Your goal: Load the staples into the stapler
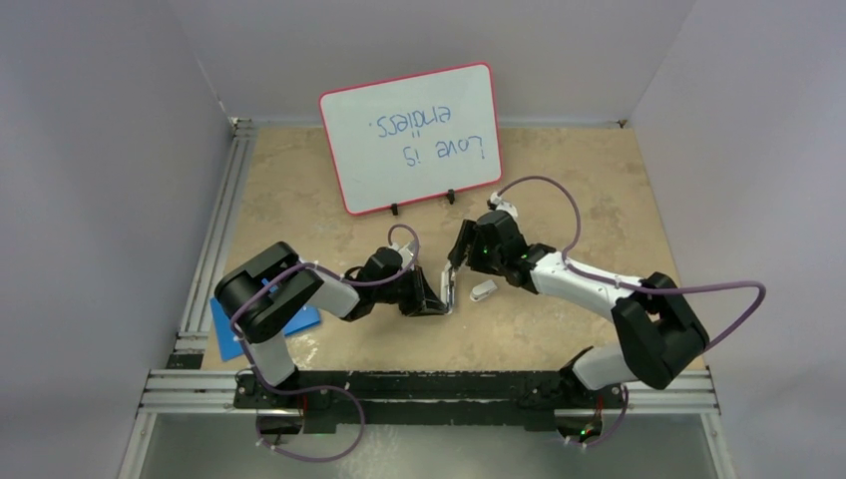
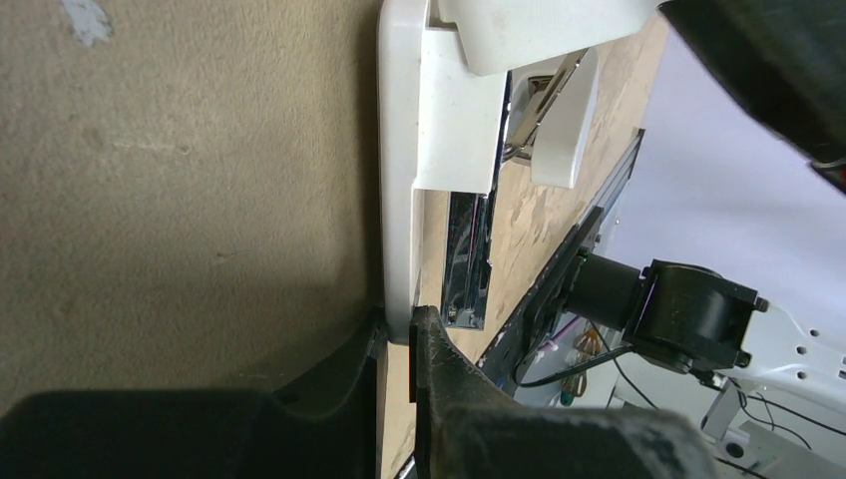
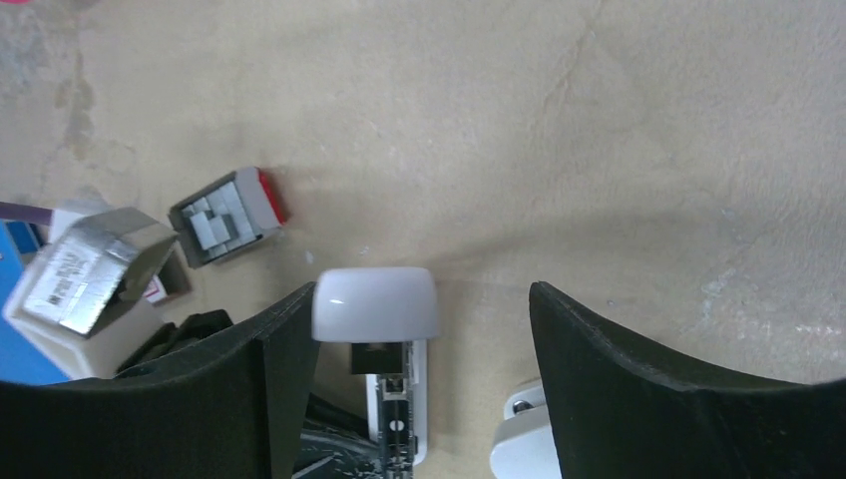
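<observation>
Near tray (image 3: 180, 221) of staples (image 3: 217, 218), left end effector (image 2: 399, 325) grips stapler (image 2: 397, 180), right end effector (image 3: 422, 295) wide

A lab test cell: aluminium rails (image 1: 214, 235) edge the tabletop (image 1: 599, 200); bare grey partition walls (image 1: 100, 150) around.

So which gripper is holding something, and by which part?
The left gripper holds the stapler, clamped on one end of its white body. The right gripper is open and holds nothing.
</observation>
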